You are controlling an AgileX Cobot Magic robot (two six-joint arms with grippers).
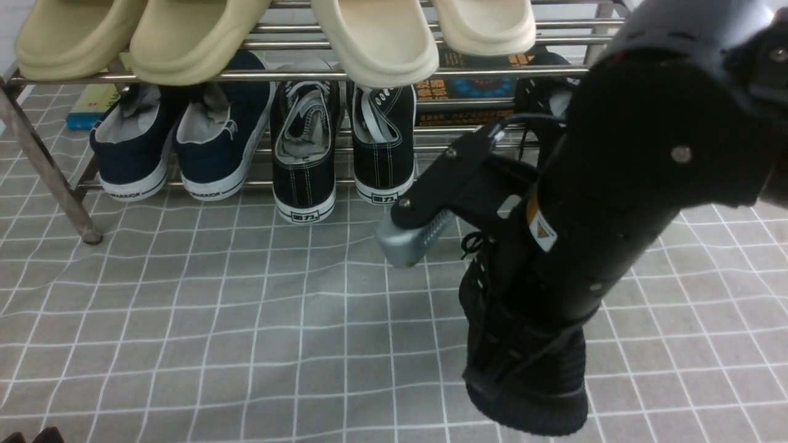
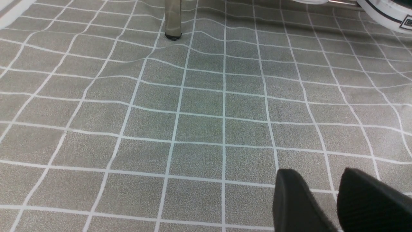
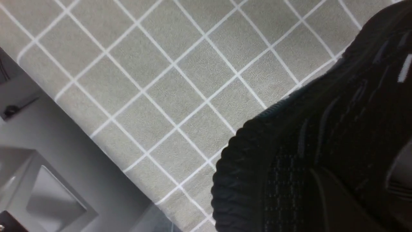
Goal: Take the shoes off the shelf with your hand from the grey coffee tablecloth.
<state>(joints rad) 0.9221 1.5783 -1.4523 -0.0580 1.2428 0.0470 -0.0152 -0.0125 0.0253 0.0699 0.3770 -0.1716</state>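
Right of centre in the front view, the right pincer (image 1: 529,307) grips a black knit sneaker (image 1: 526,394) in front of the steel shoe rack (image 1: 64,166). The left pincer's (image 2: 322,174) fingers stand slightly apart above the grid-patterned cloth (image 2: 199,129).

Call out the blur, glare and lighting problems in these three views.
Front view: right arm large and soft-edged; steel shelf bars shiny. Left wrist view: left gripper blurred, dark; tablecloth carries a faint greenish tint. Right wrist view: black knit sneaker underexposed, its upper detail mostly lost.
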